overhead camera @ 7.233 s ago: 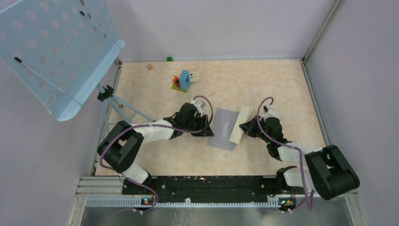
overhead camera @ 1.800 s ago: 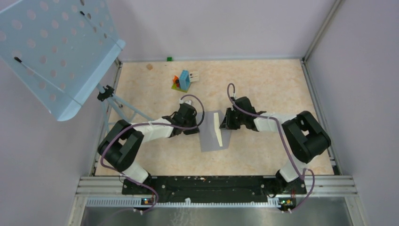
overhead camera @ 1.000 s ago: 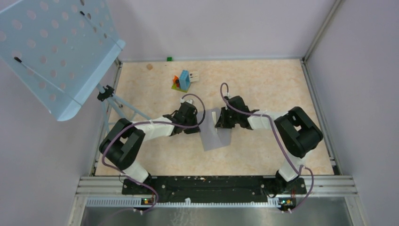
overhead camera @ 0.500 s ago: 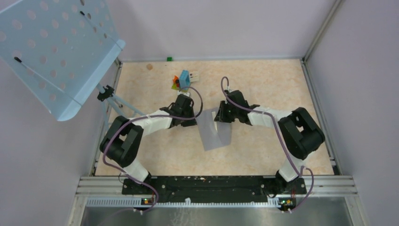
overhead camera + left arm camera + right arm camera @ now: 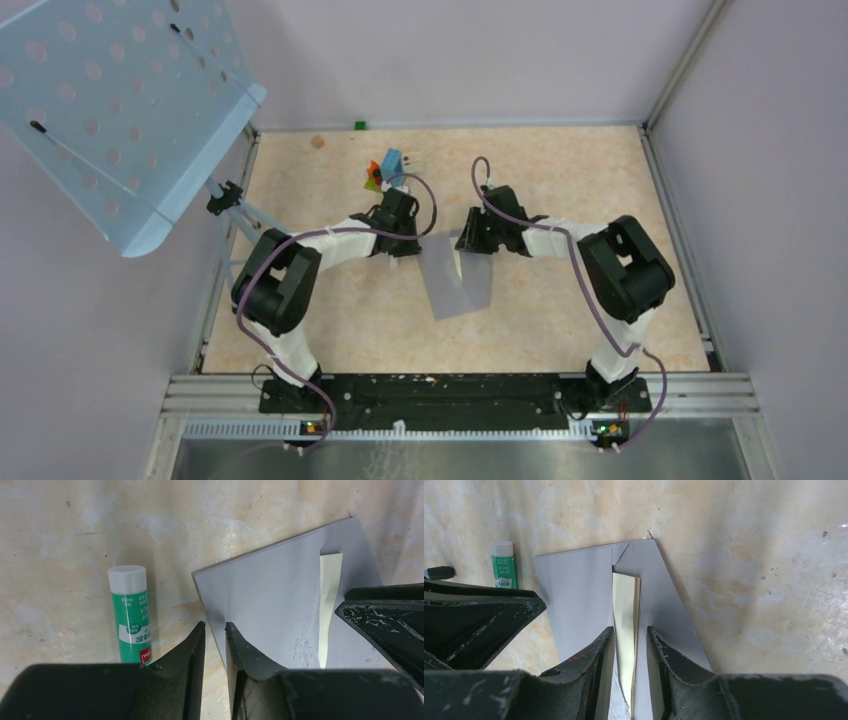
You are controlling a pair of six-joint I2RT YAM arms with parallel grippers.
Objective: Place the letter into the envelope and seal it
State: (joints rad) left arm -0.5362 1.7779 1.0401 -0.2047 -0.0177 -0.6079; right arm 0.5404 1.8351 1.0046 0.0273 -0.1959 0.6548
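The right gripper's [image 5: 630, 630] fingers were closing over the letter [image 5: 625, 605], its pale strip not yet held between them. The left gripper's [image 5: 214, 626] fingers were slightly open and opening over the left edge of the envelope [image 5: 270, 605]. The letter was seen partly slid under the grey front panel at the mouth, with a strip left exposed, so insertion was judged begun but unfinished. The flap [image 5: 669, 610] lay open, and sealing remained to be done. A green-labelled glue stick [image 5: 131, 615] lay on the table [image 5: 749, 580] near the envelope, untouched.
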